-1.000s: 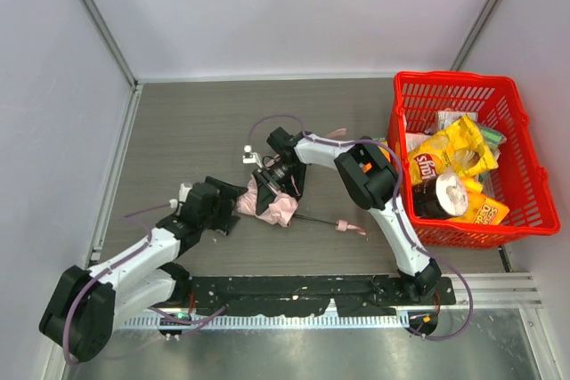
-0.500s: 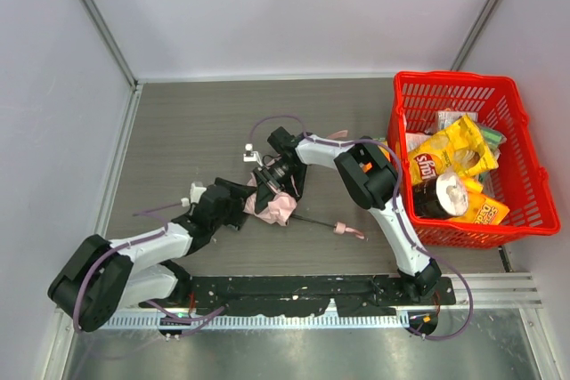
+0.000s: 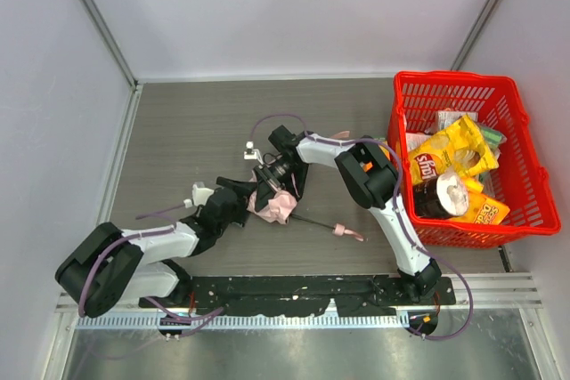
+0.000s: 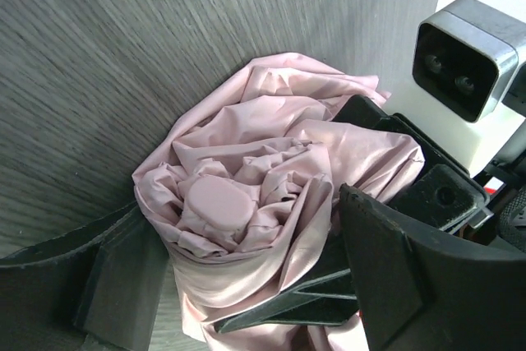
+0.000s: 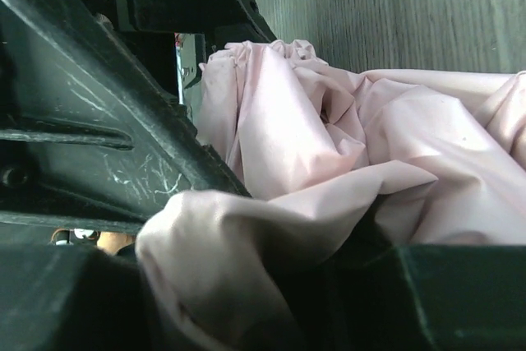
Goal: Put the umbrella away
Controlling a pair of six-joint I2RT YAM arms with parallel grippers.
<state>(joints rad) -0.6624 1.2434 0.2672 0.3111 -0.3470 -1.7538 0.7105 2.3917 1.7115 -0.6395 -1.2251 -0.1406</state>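
The umbrella [image 3: 276, 207] lay bunched mid-desk [image 3: 196, 131], well apart from the red basket [image 3: 525, 175], its pink fabric pinched in the right hand [image 3: 272, 187], while the left hand [image 3: 248, 198] stood wide, the bundle between its fingers.

Bright even overhead light, soft faint shadows, near claw parts blurred in wrist views

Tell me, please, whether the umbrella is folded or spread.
Folded, loosely: the umbrella is a crumpled pink bundle lying on the table, canopy collapsed, not spread.
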